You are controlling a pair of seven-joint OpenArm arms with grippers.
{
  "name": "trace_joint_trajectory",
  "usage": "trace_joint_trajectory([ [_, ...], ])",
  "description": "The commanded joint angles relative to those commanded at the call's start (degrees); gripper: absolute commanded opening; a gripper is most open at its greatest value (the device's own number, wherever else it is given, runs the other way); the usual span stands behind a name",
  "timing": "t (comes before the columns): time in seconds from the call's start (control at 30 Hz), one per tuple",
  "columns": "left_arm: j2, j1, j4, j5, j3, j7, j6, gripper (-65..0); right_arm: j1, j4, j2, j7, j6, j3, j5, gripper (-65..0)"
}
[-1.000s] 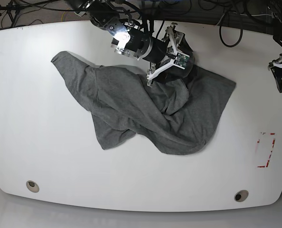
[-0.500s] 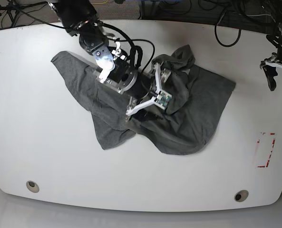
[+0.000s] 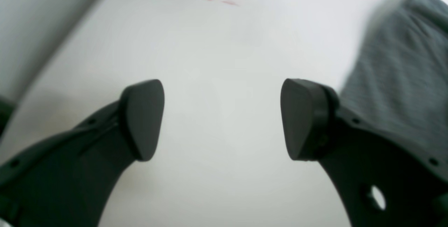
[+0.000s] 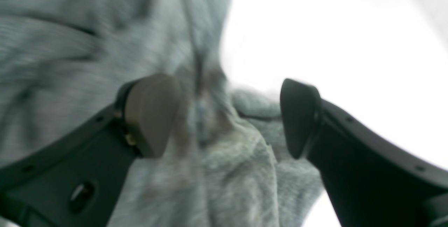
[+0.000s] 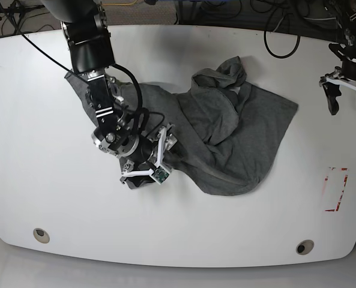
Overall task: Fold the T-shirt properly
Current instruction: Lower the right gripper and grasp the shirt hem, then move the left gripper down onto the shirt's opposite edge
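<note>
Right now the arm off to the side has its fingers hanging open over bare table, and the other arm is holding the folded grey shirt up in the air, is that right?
Partly. The left gripper is open over bare table. But the T-shirt is not folded or lifted: the base view shows it crumpled on the table, with the right gripper open around a bunched edge of it.

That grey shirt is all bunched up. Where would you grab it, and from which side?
Probably the T-shirt at its lower-left corner, where cloth sits between the open right gripper fingers. Come from above: that edge lies loose against the bare table. The left gripper is off the cloth.
</note>
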Motion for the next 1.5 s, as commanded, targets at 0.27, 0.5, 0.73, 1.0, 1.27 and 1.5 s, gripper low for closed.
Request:
trace_joint_trajectory([
  [0.27, 0.0, 0.18, -2.2, 0.0, 0.44, 0.0, 0.0, -16.0, 1.58, -8.26, -0.09, 2.81, 1.32, 1.76, 0.35, -19.7],
  [0.5, 0.0, 0.18, -2.73, 0.0, 0.35, 0.0, -0.09, -16.0, 1.58, -13.63, -0.09, 7.47, 0.88, 1.76, 0.35, -20.3],
  [0.73, 0.0, 0.18, -2.81, 0.0, 0.35, 0.0, -0.18, -16.0, 2.37, -15.12, -0.18, 8.53, 0.88, 1.85, 0.44, -38.0],
  [1.0, 0.0, 0.18, -2.9, 0.0, 0.44, 0.0, -0.18, -16.0, 1.41, -11.52, -0.26, 7.91, 0.79, 1.85, 0.44, -65.0],
  [1.27, -0.09, 0.79, -2.9, 0.0, 3.16, 0.0, -0.26, -16.0, -0.44, -2.37, -0.26, 2.37, 0.7, 1.85, 0.44, -65.0],
  [1.5, 0.0, 1.58, -2.73, -0.35, 8.0, 0.09, -0.35, -15.8, -2.37, 6.86, -2.11, -2.2, 0.7, 1.85, -0.09, -65.0],
])
